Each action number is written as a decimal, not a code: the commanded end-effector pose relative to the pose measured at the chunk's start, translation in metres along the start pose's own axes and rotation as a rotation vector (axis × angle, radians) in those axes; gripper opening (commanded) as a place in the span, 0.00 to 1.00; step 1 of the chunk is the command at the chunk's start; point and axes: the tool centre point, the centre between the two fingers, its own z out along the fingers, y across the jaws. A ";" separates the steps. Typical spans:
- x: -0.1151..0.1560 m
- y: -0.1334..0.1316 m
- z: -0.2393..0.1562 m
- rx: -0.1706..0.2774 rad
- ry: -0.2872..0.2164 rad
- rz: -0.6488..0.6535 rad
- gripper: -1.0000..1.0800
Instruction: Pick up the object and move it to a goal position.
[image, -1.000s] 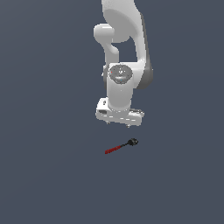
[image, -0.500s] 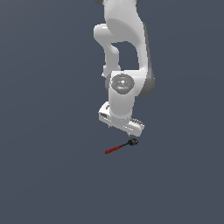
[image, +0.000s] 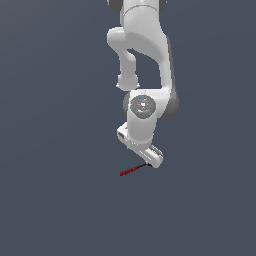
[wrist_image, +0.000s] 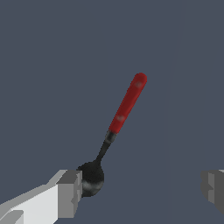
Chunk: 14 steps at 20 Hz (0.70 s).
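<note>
The object is a small spoon-like tool with a red handle (wrist_image: 128, 103) and a dark rounded head (wrist_image: 91, 179), lying flat on the grey floor. In the exterior view only its red handle (image: 130, 171) and a bit of dark neck show; the head is hidden behind my hand. My gripper (wrist_image: 141, 190) is open wide and above the tool. One fingertip (wrist_image: 70, 192) sits right beside the head, and the other fingertip (wrist_image: 212, 186) is far off to the other side. The handle points away from the gap between the fingers. In the exterior view the gripper (image: 149, 161) is still some way above the floor.
The plain dark grey floor (image: 60, 200) surrounds the tool on all sides. The white arm (image: 142, 60) stands above the tool. No other objects or goal marker show.
The arm has come down and the hand has turned and tilted. It now reaches over the tool's head and hides it in the exterior view. The tool has not moved.
</note>
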 end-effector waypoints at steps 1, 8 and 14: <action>0.002 -0.005 0.005 0.000 0.003 0.067 0.96; 0.008 -0.016 0.020 0.001 0.013 0.240 0.96; 0.011 -0.023 0.028 0.003 0.020 0.341 0.96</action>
